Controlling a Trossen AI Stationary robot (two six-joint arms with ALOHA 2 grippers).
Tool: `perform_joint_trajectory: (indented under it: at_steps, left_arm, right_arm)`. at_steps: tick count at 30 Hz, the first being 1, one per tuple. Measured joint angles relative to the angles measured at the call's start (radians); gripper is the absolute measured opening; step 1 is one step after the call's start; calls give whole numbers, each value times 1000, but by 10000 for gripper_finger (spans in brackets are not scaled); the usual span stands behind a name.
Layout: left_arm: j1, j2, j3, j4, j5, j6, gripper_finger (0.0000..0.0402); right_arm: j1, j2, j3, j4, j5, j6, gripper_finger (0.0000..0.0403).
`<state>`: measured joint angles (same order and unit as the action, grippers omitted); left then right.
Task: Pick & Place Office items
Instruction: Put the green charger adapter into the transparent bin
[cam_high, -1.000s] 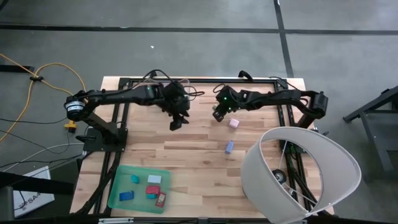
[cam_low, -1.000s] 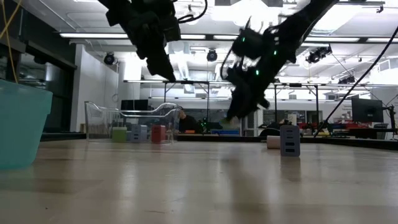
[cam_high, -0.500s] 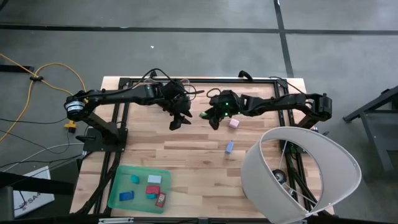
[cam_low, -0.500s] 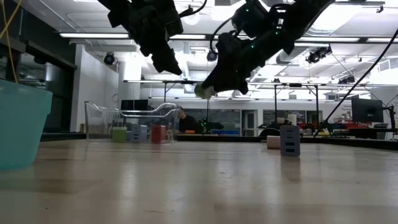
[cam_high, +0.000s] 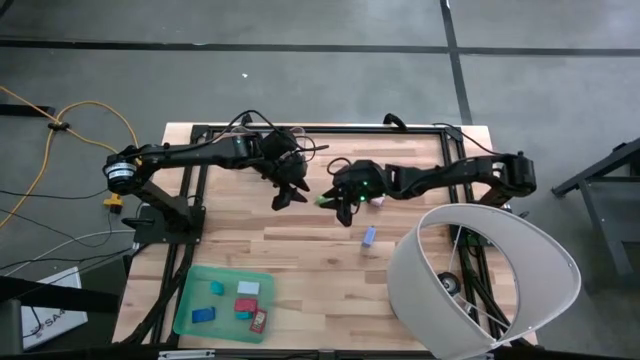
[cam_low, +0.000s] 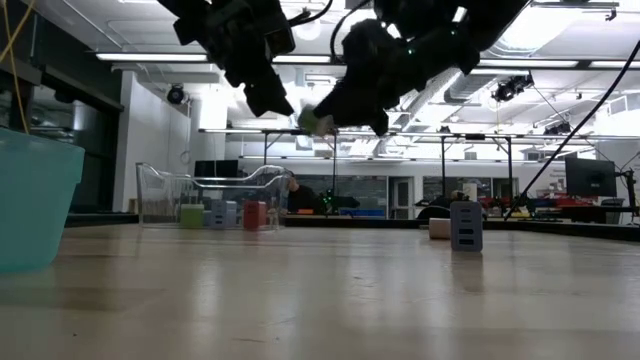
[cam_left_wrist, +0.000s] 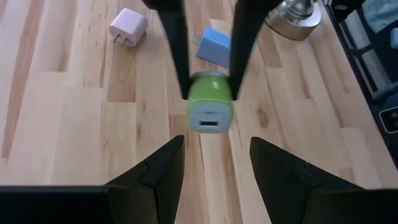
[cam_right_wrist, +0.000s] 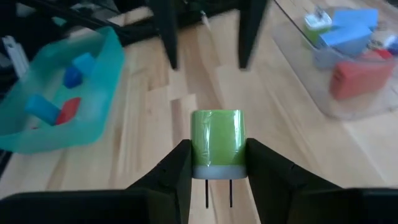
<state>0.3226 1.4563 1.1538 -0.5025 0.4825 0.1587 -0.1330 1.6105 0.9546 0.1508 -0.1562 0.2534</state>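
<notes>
My right gripper (cam_high: 330, 199) is shut on a small green plug-in charger (cam_right_wrist: 217, 139), one of the office items, and holds it in the air over the middle of the table. My left gripper (cam_high: 284, 198) stands open just to the left of it; its fingers face the charger (cam_left_wrist: 210, 106) with a gap between. A pink charger (cam_high: 376, 199) and a light blue one (cam_high: 368, 236) lie on the wood to the right. In the low view the charger (cam_low: 318, 122) is well above the tabletop. My right gripper pinches the green charger by its two opposite sides (cam_right_wrist: 198, 146) between the two fingers. The fingers come from the table's right, slanting a little down. The two prongs (cam_right_wrist: 217, 193) point back toward the wrist and the socket end (cam_left_wrist: 210, 122) faces the left gripper. The charger is lifted clear.
A green tray (cam_high: 186, 300) with blue and red blocks sits at the near left. A clear bin (cam_right_wrist: 323, 62) holds several more pieces. A big white lampshade (cam_high: 480, 280) covers the near right corner. Bare wood lies between the tray and the lampshade.
My right gripper has moved toward the table's left and up, away from the pink charger and close to my left gripper, and has tipped up toward level. It carries the green charger clear of the table. My left gripper has stayed in place.
</notes>
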Motion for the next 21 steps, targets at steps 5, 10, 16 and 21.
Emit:
perform_joint_trajectory:
  at_steps: [5,10,16,21]
  left_arm:
    - [0,0,0,24,9,-2,177]
    - [-5,0,0,49,36,-2,177]
    - [-18,0,0,52,36,-2,177]
    - [-26,0,0,59,32,-2,177]
  right_arm:
    - [10,-14,0,17,0,-5,115]
    - [9,-16,0,49,1,-9,115]
    - [9,-16,0,72,0,-15,116]
    - [9,-16,0,73,-7,-15,114]
